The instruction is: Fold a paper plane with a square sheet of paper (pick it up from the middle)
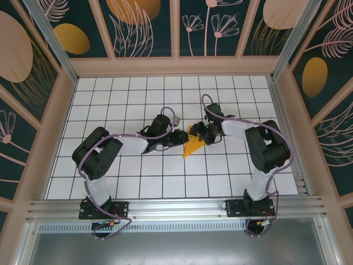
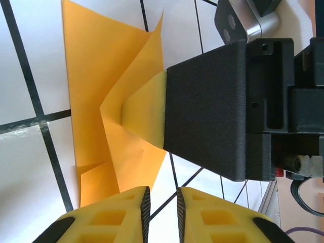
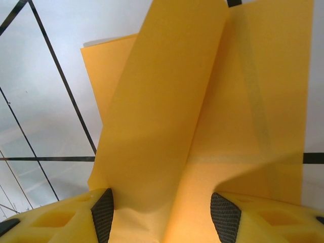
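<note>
So the sheet of paper [image 1: 193, 146] was lying mid-tabletop [image 1: 138, 94] on the white grid, right between the two arms, already creased into a pointy wedge with its tip aimed toward the arm bases. The right pincer [image 1: 199, 134] was at it: in its wrist view the pincer [image 3: 164, 212] stood about half spread, with a raised flap of the sheet [image 3: 167, 101] running up between the pads and filling the gap, so I'd call that open around the fold, not a grip. From the left wrist view you could see one of its yellow fingers [image 2: 144, 114] pressed against the crease where the layers of paper [image 2: 101, 76] lifted off the floor. My guess is it was pinning the fold so the shape didn't spring open. The left pincer [image 2: 162, 197] was nearly closed, just a slit with bare tile showing through, nothing in it, parked at the near edge of the sheet. Probably lined up to press or pinch the next crease.
</note>
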Controlling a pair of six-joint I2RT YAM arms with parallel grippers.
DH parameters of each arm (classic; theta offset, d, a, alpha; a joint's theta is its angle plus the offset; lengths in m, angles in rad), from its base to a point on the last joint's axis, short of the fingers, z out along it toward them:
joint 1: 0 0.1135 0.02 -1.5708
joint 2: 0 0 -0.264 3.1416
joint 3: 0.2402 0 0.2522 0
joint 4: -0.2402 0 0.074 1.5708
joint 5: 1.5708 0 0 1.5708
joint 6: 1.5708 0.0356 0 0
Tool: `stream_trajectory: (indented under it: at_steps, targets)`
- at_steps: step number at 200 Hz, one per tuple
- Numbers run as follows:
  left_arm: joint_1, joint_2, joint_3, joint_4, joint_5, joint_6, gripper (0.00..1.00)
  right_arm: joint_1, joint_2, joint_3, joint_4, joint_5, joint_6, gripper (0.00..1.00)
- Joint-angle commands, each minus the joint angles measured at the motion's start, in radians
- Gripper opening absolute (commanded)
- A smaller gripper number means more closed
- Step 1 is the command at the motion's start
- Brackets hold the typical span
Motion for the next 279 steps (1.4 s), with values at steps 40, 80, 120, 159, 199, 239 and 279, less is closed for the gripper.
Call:
stream_trajectory:
  at_steps: [40,80,120,159,199,239,279]
  targets:
    - [-0.03,0.027,0.022,0.001,0.045,0.024,0.24,0.002,0.142,-0.057,-0.088,0.179,0.015,0.6]
    - [-0.032,0.053,0.034,0.005,0.062,0.021,0.24,0.002,0.145,-0.058,-0.09,0.181,0.02,0.62]
    - [-0.032,0.063,0.033,-0.006,0.051,0.019,0.25,0.002,0.154,-0.053,-0.098,0.188,0.025,0.63]
    - [-0.032,0.072,0.041,-0.048,0.021,0.031,0.24,0.0,0.157,-0.052,-0.102,0.191,0.027,0.63]
    - [-0.032,0.076,0.047,-0.065,-0.002,0.035,0.23,0.0,0.159,-0.053,-0.103,0.192,0.026,0.63]
    - [-0.031,0.078,0.045,-0.08,-0.022,0.04,0.2,0.0,0.159,-0.053,-0.103,0.191,0.023,0.63]
    - [-0.032,0.088,0.048,-0.083,-0.017,0.04,0.19,0.0,0.159,-0.056,-0.102,0.189,0.023,0.63]
